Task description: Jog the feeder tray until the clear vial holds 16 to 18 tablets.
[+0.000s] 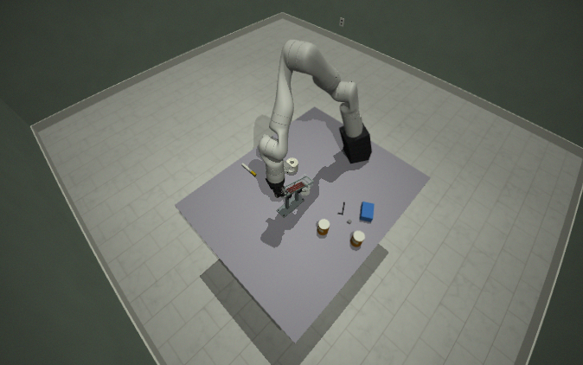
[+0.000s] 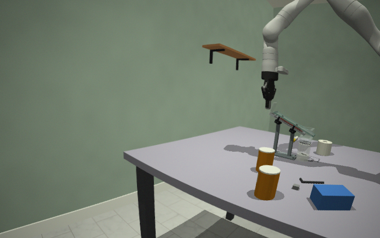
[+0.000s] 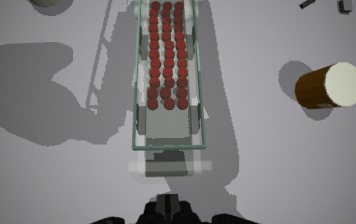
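The feeder tray (image 1: pixel 298 187) (image 2: pixel 291 124) (image 3: pixel 136 100) is a clear trough sloping on a grey stand. Several red tablets (image 3: pixel 167 55) (image 2: pixel 287 121) fill its far, lower part in rows; the near, raised end is bare. The clear vial (image 2: pixel 304 145) stands on the table under the tray's low end; I cannot tell what it holds. My gripper (image 1: pixel 277 192) (image 2: pixel 268 107) (image 3: pixel 167 208) is shut and empty. It hangs just above the tray's raised end, with a small gap.
Two amber bottles (image 2: pixel 265 158) (image 2: pixel 266 183) (image 1: pixel 323 227) (image 1: pixel 357 238) with white caps stand near the table's front; one shows in the wrist view (image 3: pixel 325 86). There are also a blue box (image 2: pixel 332 197) (image 1: pixel 367 211), a black L-shaped key (image 2: pixel 311 181), a small grey cube (image 2: pixel 295 186), a white roll (image 2: pixel 323 147) (image 1: pixel 293 164), a yellow-tipped stick (image 1: pixel 248 169) and a wall shelf (image 2: pixel 228 51).
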`<state>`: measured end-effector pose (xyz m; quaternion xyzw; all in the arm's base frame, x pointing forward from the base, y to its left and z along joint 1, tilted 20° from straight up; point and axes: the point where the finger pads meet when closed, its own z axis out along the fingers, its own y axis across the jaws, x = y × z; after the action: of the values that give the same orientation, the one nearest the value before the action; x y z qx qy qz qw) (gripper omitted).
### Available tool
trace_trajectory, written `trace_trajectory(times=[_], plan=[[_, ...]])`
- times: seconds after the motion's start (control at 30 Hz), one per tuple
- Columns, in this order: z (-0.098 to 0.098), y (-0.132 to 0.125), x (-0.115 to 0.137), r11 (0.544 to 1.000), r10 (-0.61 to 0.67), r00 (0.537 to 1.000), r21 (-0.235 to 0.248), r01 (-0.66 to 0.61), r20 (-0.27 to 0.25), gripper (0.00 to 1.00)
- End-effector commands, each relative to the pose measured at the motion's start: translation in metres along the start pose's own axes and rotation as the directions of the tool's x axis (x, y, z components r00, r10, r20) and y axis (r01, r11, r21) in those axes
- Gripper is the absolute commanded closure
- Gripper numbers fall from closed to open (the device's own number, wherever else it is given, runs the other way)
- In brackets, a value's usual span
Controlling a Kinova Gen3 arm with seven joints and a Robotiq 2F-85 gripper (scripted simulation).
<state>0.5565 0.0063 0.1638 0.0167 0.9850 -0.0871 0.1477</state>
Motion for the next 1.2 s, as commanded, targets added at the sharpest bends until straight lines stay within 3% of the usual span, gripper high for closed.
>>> trace_trajectory(times=[0.0,0.33,0.77,1.17], plan=[[0.0,0.001,0.005,1.0,0.001,1.0,-0.003,-0.001,0.009,1.0],[0.006,0.0,0.023,1.0,0.001,1.0,0.002,-0.001,-0.003,1.0],[-0.004,0.001,-0.009,1.0,0.001,1.0,0.002,-0.001,-0.001,1.0],[-0.006,0.0,-0.01,1.0,0.002,1.0,0.002,-0.002,0.0,1.0]])
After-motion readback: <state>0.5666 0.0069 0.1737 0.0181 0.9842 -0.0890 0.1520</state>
